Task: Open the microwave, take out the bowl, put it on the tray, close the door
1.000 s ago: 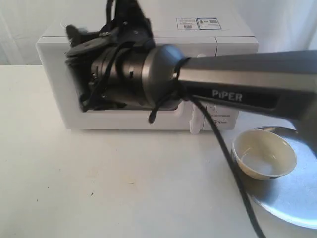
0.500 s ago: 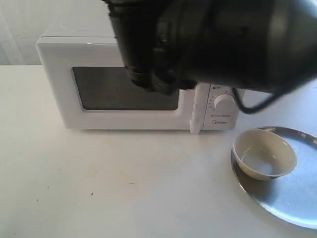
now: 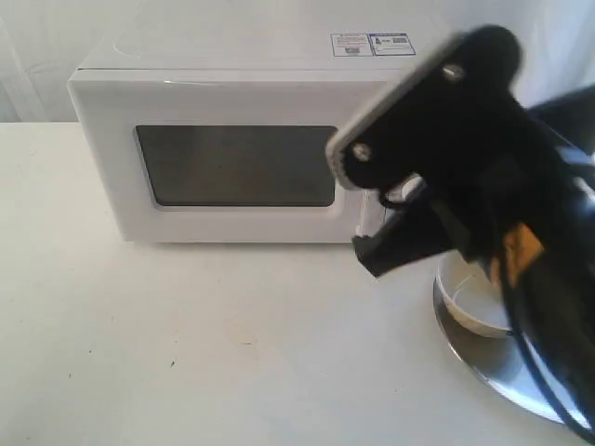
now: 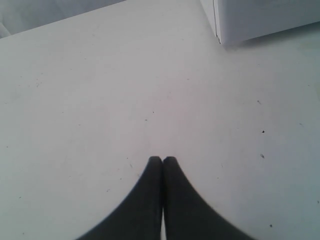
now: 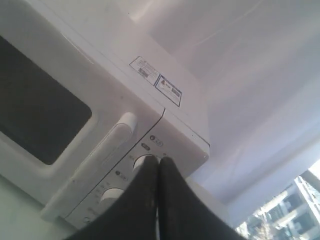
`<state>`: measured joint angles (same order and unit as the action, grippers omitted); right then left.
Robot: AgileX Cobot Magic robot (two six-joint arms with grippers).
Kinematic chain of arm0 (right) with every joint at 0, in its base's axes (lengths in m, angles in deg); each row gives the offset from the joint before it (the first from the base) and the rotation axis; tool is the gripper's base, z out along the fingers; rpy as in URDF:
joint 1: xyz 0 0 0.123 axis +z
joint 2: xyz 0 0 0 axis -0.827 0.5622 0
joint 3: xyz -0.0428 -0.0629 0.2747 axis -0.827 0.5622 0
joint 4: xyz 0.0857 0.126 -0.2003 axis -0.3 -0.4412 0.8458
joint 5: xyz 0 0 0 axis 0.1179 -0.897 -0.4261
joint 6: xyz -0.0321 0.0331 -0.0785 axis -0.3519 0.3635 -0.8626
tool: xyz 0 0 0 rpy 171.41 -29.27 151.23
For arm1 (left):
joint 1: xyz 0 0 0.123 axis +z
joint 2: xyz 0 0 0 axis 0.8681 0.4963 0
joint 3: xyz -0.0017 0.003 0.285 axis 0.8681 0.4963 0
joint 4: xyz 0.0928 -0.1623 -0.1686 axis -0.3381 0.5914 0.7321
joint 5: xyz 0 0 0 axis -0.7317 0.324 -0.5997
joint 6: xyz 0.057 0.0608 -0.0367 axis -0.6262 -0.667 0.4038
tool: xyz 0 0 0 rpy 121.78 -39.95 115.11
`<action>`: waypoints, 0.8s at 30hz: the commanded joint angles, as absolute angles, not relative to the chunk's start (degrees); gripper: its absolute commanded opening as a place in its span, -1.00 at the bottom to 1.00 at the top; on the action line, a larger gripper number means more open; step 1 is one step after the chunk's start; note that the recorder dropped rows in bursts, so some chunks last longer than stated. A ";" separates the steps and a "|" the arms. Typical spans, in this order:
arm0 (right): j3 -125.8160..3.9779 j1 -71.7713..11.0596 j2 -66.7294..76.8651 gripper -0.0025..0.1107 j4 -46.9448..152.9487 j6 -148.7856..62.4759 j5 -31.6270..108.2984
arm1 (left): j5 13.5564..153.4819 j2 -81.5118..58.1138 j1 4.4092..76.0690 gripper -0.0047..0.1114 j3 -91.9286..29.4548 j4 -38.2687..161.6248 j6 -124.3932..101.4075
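Microwave [image 3: 232, 65] stands at the back of the white worktop [image 3: 186, 344]. The door [image 3: 237, 104] is shut flush with the front and the dark window [image 3: 237, 165] is unobstructed. The stickers [image 3: 372, 44] on its top show near the front edge, toward the right.

Bowl [image 3: 465, 299] sits on the tray [image 3: 482, 367], close to the tray's left rim. The right arm [image 3: 465, 186] crosses in front of both, so only the left part of each shows. The arm also hides the dial panel in the exterior view.

Right hand [image 5: 159, 161]: fingers pressed together with no gap, holding nothing. The tips sit in front of the dials [image 5: 111, 196], beside the long handle [image 5: 100, 160]. Contact with the panel cannot be told.

Left hand [image 4: 162, 160]: fingers closed tip to tip, empty, over bare worktop. The lower corner of the microwave lies well apart from it.

Open room: a broad bare stretch of worktop lies in front of the microwave and to its left, out to the front edge of the view.
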<state>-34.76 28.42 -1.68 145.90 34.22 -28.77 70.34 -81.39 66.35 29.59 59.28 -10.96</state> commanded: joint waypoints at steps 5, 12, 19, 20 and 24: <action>-17.83 36.03 -11.39 -0.96 144.87 51.35 -29.94 | 70.20 -81.51 66.43 -0.92 29.45 59.73 -10.74; -15.31 36.15 -12.36 -0.96 125.26 53.20 -27.65 | 70.20 -81.51 66.43 -0.92 29.45 59.73 -10.74; -15.31 36.15 -12.36 -0.96 121.90 53.20 -27.65 | 70.20 -81.51 66.43 -0.92 29.45 59.73 -10.74; -15.31 36.15 -12.36 -0.96 121.90 53.20 -27.65 | 70.20 -81.51 66.43 -0.92 29.45 59.73 -10.74; -15.31 36.15 -12.36 -0.96 121.91 53.20 -27.66 | 70.20 -81.51 66.43 -0.92 29.45 59.73 -10.74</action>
<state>-15.50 36.06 -11.90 121.94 52.69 -27.39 70.34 -81.39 66.35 29.59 59.28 -10.96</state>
